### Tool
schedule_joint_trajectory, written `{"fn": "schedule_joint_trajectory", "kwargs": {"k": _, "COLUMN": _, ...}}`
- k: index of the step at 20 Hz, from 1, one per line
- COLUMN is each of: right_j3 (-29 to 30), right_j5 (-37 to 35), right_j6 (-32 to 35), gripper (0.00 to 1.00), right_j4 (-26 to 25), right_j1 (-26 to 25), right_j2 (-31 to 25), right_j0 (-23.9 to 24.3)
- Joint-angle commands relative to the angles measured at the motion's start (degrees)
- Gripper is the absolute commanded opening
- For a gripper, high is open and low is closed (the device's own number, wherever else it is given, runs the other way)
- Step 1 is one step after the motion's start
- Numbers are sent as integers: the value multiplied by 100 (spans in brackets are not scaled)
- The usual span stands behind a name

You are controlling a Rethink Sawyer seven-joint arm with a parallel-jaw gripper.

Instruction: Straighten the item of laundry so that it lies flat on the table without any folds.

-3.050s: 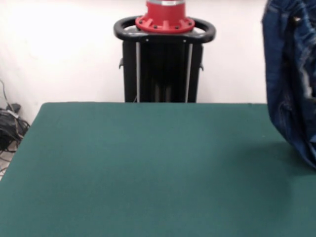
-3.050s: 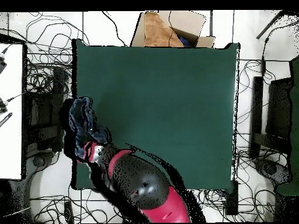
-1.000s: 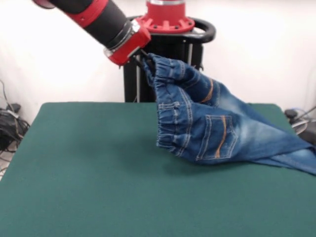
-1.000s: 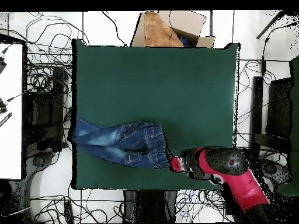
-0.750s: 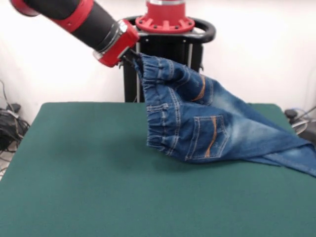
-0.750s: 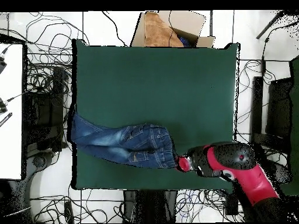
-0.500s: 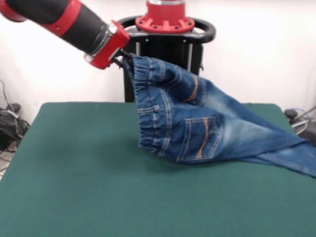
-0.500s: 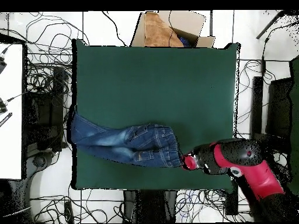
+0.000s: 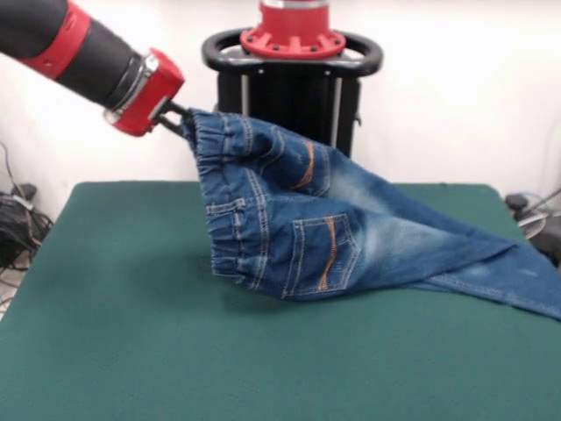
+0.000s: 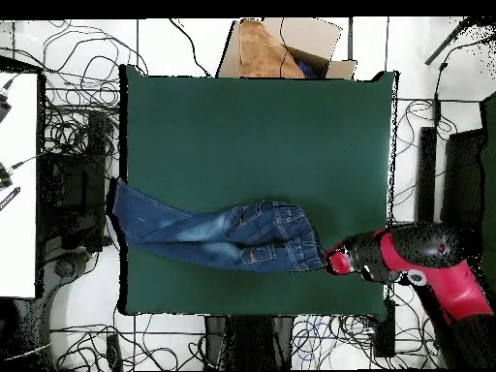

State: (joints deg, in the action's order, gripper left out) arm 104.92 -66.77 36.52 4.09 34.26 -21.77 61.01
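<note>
In the front view the near stretch of the green counter (image 9: 175, 351) was bare, and the small pair of blue denim jeans (image 9: 351, 241) began about midway back, seat side showing with its orange-stitched back pockets. Its legs trailed flat along the counter toward the picture's right and ran past that edge. Farther back and higher, the gathered waistband rose off the felt to the gripper (image 9: 182, 118), whose jaws were clamped on the waistband's top edge, so the upper part of the jeans hung as a slack, folded curtain with its lower rim brushing the counter. From overhead the jeans (image 10: 208, 232) lay as one long strip across the counter (image 10: 262, 126), the gripper (image 10: 327, 260) at the waistband end and the cuffs at the opposite edge, slightly overhanging it. The long axis thus pointed straight away from the jaws, so flattening probably called for pulling along that line while lowering the waistband onto the felt.
</note>
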Motion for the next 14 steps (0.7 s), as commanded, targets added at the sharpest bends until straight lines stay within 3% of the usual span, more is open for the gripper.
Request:
{"fn": "schedule_joint_trajectory", "kwargs": {"k": 1, "right_j3": -894, "right_j5": -844, "right_j6": -199, "gripper": 0, "right_j4": -362, "right_j1": -181, "right_j2": -500, "right_j0": 70}}
{"fn": "schedule_joint_trajectory", "kwargs": {"k": 14, "right_j3": -1873, "right_j5": -1789, "right_j6": -410, "gripper": 0, "right_j4": -908, "right_j1": -608, "right_j2": -660, "right_j0": 242}}
